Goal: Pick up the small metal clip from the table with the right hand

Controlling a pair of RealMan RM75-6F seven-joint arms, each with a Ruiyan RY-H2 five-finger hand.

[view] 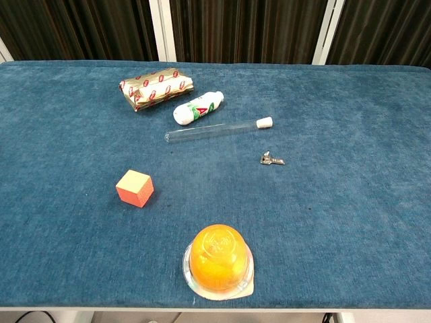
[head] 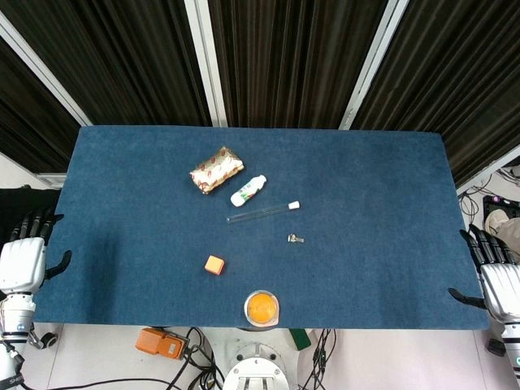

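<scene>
The small metal clip (head: 296,238) (view: 272,159) lies flat on the blue table cloth, a little right of centre, just below the capped end of a glass test tube (head: 262,213) (view: 217,130). My right hand (head: 497,275) hangs at the table's right edge, far from the clip, fingers spread and holding nothing. At the left edge my left hand (head: 24,253) is likewise empty with fingers apart. Neither hand appears in the chest view.
A wrapped snack pack (head: 216,169) (view: 156,88) and a small white bottle (head: 249,190) (view: 198,108) lie behind the tube. An orange cube (head: 214,264) (view: 135,188) sits front left; an orange jelly cup (head: 262,308) (view: 218,260) stands at the front edge.
</scene>
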